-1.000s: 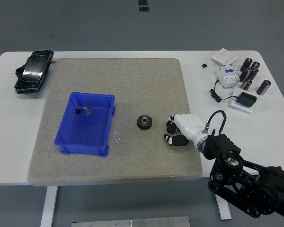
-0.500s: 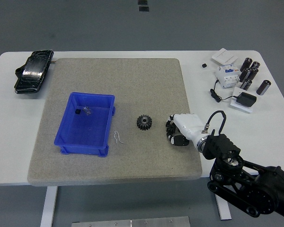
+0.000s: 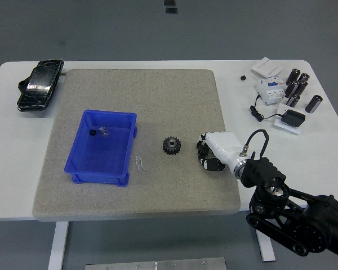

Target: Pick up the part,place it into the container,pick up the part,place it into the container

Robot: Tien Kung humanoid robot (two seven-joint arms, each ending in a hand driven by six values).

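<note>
A black gear lies on the grey mat, right of the blue container. The container holds a small black part and a small clear part. A thin wire clip lies on the mat by the container's near right corner. My right hand, white with dark fingers, rests on the mat a short way right of the gear, not touching it. Its fingers are curled under the palm and hold another small dark gear. The left arm is out of view.
A black pouch lies at the table's far left. At the far right are a white breaker, several dark cylinders, a black adapter with cord and a white box.
My right hand has drawn its fingers in under the palm and shifted slightly up and left towards the gear. The gear and the container have not moved.
</note>
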